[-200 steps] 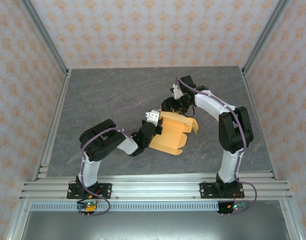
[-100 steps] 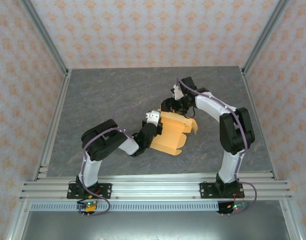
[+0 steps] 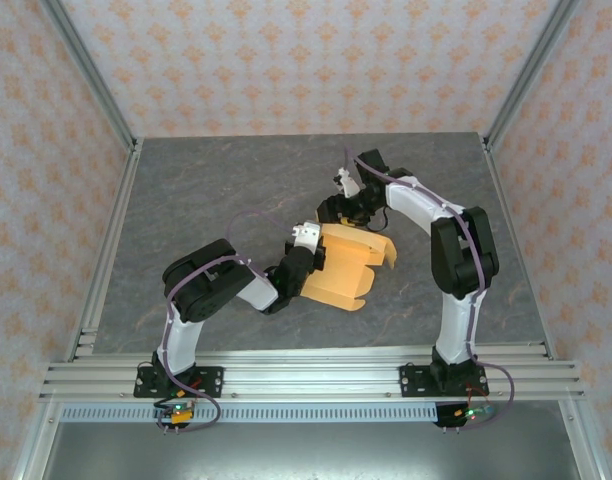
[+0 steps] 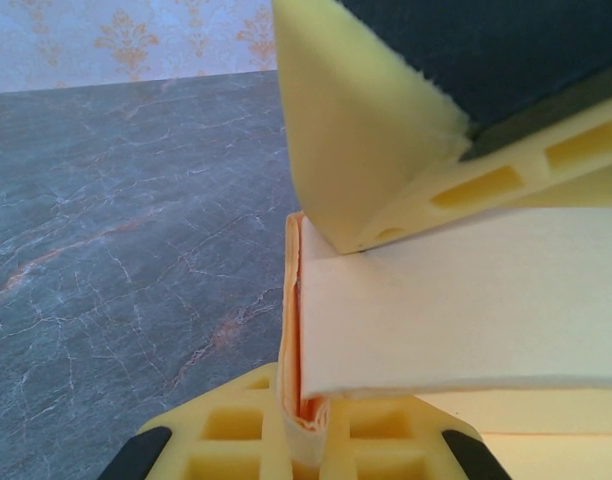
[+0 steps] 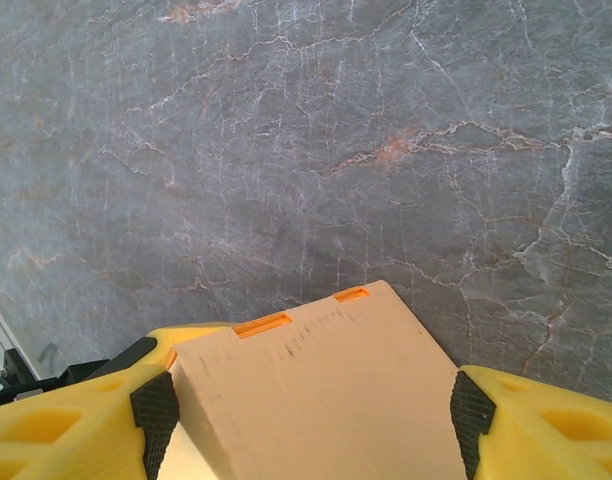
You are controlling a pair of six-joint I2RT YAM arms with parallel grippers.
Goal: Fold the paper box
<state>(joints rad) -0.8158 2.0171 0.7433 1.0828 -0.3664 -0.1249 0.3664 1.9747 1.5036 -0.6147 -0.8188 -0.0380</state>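
Now, box (image 3: 348, 268): mid-table (image 3: 206, 200), partly folded, some panels raised, lying between both grippers.
Left gripper (image 3: 314, 262): pinched tight on the box's left edge, with doubled card squeezed between its fingers (image 4: 366, 170).
Right gripper (image 3: 338, 212): at the box's far edge, its pads (image 5: 156, 405) wide apart with a panel between them; contact unclear.

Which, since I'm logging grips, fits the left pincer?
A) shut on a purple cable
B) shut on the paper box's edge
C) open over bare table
B: the left wrist view shows the left pincer closed, with an edge of the paper box nipped between its jaws.
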